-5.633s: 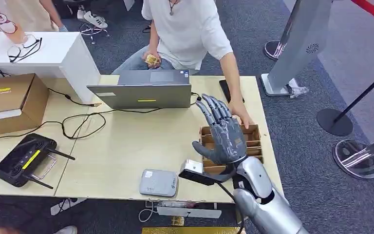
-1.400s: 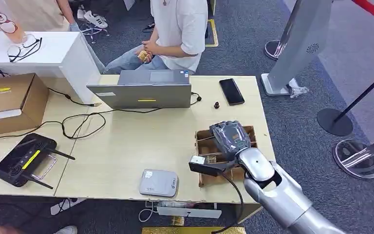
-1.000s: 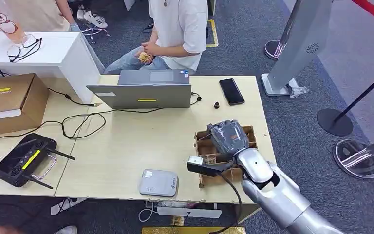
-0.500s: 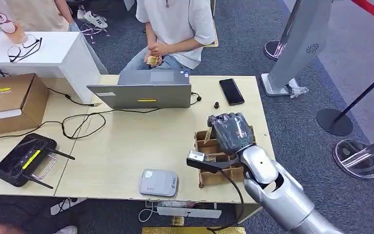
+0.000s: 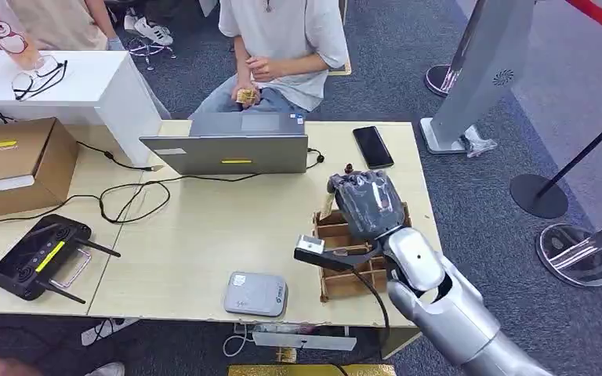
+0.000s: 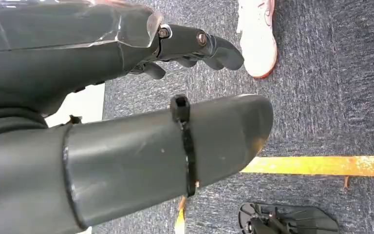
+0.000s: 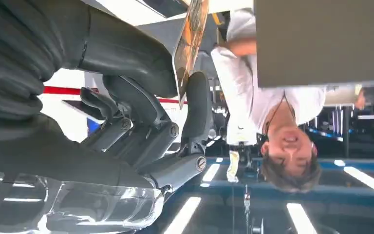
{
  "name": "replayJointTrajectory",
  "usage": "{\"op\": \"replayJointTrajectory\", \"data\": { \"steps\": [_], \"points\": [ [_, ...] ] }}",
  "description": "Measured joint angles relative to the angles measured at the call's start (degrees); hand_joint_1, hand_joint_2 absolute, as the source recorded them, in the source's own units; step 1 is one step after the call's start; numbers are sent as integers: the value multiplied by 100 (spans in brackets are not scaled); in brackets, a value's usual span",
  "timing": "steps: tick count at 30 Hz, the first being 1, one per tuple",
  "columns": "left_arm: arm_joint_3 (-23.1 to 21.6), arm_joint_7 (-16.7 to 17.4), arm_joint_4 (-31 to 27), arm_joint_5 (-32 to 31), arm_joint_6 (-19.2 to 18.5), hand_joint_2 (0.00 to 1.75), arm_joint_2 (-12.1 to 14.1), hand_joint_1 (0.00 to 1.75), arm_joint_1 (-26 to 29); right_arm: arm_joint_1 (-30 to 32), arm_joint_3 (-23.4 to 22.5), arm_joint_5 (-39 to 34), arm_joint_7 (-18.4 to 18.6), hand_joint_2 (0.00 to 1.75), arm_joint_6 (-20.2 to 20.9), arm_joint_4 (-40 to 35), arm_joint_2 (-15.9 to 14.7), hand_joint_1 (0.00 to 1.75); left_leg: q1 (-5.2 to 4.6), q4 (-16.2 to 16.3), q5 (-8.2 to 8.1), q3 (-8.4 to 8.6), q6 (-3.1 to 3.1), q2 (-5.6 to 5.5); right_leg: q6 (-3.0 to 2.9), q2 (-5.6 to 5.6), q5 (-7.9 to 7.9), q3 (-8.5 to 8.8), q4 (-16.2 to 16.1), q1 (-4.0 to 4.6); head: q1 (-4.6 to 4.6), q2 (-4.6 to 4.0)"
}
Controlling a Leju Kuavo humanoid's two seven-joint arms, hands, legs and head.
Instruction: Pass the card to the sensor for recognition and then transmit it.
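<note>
My right hand [image 5: 368, 205] hangs over the far part of a brown compartment box [image 5: 343, 276] at the table's right, its back turned to the head camera. In the right wrist view that hand [image 7: 126, 112] pinches an orange-patterned card [image 7: 191, 36] between thumb and a finger, the card seen edge-on. The sensor [image 5: 256, 294], a flat grey-white pad, lies near the table's front edge, to the left of the box and below the hand. My left hand [image 6: 126, 122] hangs by my side over the carpet and holds nothing, its fingers apart.
An open grey laptop [image 5: 235, 145] and a black phone [image 5: 373, 146] lie at the far side. A person [image 5: 278, 47] sits behind the table. A black remote controller, cables and a cardboard carton [image 5: 16, 164] occupy the left.
My right hand has risen out of the compartment box with the card and moved a little to the left and away. The seated person has shifted in the chair.
</note>
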Motion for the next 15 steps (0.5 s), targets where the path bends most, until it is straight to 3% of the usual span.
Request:
{"op": "replayJointTrajectory", "data": {
  "steps": [15],
  "points": [
    [0,9,0,-44,40,0,-28,0,-2,157,-256,-35,-363,175,-779,-81,206,175,0,0,0,0,0,0,0,0,0,0,0,0,0,0]
  ]
}}
